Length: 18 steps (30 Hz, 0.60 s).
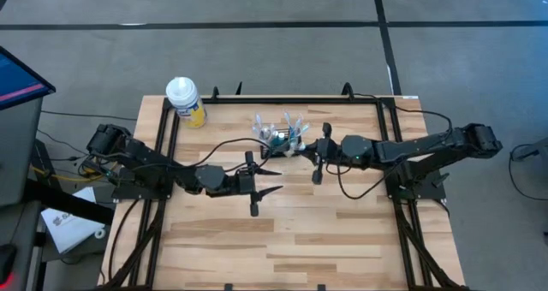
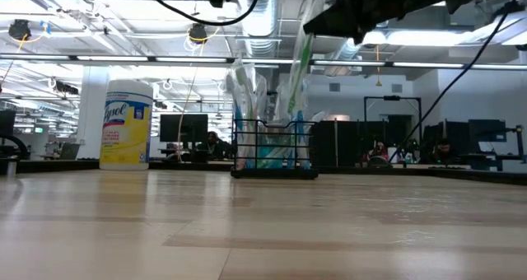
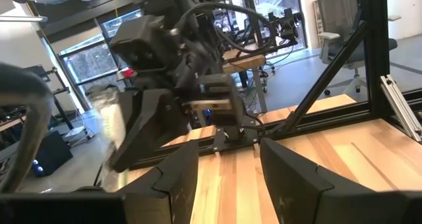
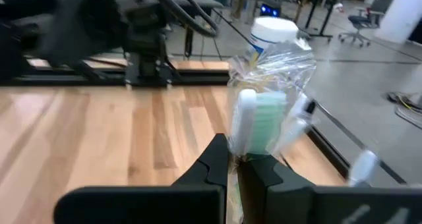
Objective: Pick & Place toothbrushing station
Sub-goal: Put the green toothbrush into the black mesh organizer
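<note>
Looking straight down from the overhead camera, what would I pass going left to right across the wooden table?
Yellow bottle with white cap → left gripper, fingers open → toothbrushing station with wrapped toothbrushes → right gripper, shut.

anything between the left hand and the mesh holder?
Nothing visible. In the high view the left hand, open and empty, sits just short of the wire-mesh holder with bare tabletop between. The right hand is beside the holder, not in that line.
</note>
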Each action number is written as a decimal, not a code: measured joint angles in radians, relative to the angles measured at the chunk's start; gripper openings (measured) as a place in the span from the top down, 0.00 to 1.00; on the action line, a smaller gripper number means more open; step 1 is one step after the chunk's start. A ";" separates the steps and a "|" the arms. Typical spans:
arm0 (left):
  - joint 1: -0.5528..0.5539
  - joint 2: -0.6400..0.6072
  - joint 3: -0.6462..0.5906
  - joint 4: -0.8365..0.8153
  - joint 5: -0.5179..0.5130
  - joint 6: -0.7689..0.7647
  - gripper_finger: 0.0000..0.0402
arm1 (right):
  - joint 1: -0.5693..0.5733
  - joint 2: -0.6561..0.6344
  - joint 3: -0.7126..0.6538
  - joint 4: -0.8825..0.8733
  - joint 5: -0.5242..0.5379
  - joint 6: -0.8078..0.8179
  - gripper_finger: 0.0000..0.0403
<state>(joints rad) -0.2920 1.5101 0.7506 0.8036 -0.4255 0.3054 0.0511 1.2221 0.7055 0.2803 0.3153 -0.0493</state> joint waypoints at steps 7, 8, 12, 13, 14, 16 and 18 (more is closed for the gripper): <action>0.000 0.000 0.000 -0.003 0.000 0.000 0.60 | -0.063 0.000 0.000 -0.031 0.000 0.025 0.99; 0.000 0.000 0.000 -0.003 0.000 0.000 0.60 | -0.069 0.000 0.000 -0.037 0.000 0.025 0.99; 0.000 0.000 0.000 -0.004 0.000 0.000 0.60 | -0.084 0.001 0.036 -0.091 0.000 0.028 0.99; 0.000 0.000 0.000 -0.005 0.000 0.000 0.60 | -0.087 0.001 0.051 -0.107 0.000 0.027 0.99; 0.000 0.000 0.000 -0.007 0.000 0.000 0.60 | -0.089 0.001 0.067 -0.129 0.000 0.024 0.99; 0.000 0.000 0.000 -0.009 0.000 0.000 0.60 | -0.095 0.001 0.101 -0.184 0.000 0.023 0.99; 0.000 0.000 0.000 -0.011 0.000 0.000 0.60 | -0.102 0.001 0.129 -0.224 0.000 0.024 0.99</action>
<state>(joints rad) -0.2920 1.5101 0.7502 0.7924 -0.4252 0.3054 -0.0509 1.2228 0.8341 0.0566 0.3157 -0.0256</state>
